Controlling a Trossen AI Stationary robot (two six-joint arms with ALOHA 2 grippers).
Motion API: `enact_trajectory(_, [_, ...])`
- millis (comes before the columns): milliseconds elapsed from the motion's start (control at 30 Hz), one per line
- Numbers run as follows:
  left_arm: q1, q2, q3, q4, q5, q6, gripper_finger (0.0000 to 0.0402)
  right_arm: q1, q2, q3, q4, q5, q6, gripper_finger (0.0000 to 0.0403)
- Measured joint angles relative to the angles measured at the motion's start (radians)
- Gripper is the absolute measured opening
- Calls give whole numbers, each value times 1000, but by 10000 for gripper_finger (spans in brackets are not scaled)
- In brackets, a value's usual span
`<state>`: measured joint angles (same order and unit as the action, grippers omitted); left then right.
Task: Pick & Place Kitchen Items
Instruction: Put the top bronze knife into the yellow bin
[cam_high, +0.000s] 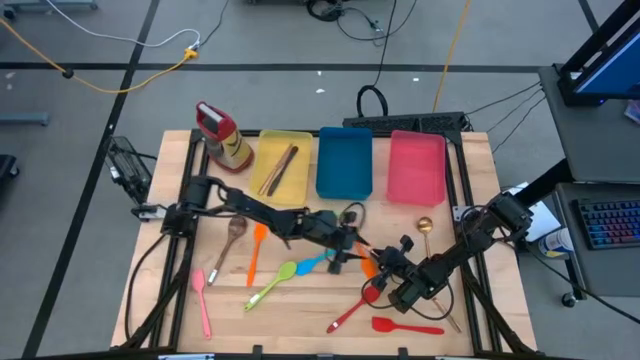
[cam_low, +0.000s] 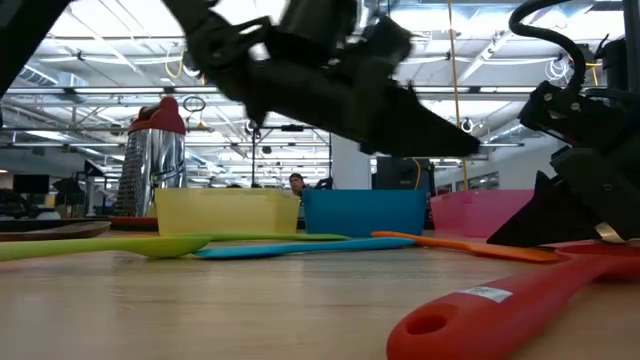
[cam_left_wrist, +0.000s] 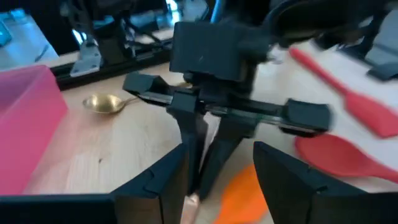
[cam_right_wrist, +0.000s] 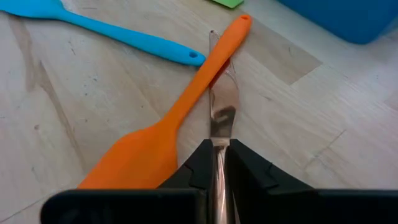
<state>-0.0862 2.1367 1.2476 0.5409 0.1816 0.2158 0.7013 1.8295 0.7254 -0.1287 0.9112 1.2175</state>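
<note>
Wooden tabletop carries three trays at the back: the yellow tray holds a brown wooden utensil; the blue tray and pink tray show nothing inside. Mid-tabletop, the right tool pinches a thin metal utensil lying under the orange spatula's handle. The left tool hovers just beside, fingers apart.

A robotics lab: taped concrete floor, trailing cables, ceiling trusses, a keyboard.
</note>
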Motion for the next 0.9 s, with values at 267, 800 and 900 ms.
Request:
enact_trajectory(267, [47,153,248,-406,-78,100,180,0,-1,0,-2,-1,-1,25])
enact_trajectory(800, [90,149,248,-506,28,169,136,-2,0,0,-11,40,-36,25])
enact_trajectory(900, [90,149,248,-512,28,181,136,-4,0,0,-6,64,-56,25])
